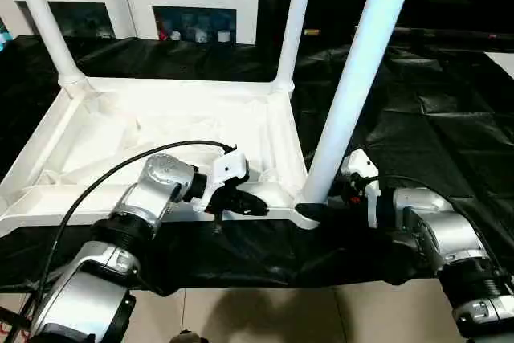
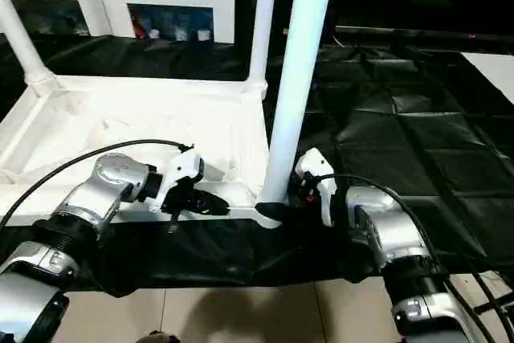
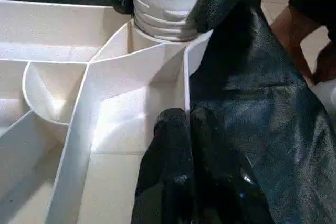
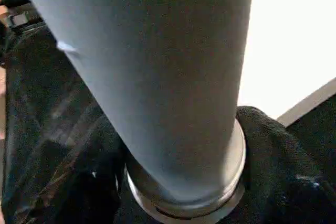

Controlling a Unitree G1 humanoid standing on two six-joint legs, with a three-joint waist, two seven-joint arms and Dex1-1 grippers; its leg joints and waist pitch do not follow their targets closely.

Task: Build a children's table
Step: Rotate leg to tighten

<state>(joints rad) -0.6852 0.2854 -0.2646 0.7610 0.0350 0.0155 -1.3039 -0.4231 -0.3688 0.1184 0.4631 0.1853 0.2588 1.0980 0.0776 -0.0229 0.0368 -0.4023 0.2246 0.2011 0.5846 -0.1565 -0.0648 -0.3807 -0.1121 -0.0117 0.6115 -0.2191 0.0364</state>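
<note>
Legs stood in three sockets of the upturned tabletop (image 1: 161,130) at frame centre. The left gripper (image 1: 241,198), fingers together, pressed its near rim. Right gripper (image 1: 341,186) fingers clasped the nearest leg (image 1: 353,86); twisting it squarely home looked wise.

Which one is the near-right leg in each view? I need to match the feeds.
Left eye: near-right leg, centre-right, rising from the near corner.
Right eye: centre.
Left wrist: ribbed base at top.
Right wrist: spans the middle.
Shared landmark: its corner socket.
</note>
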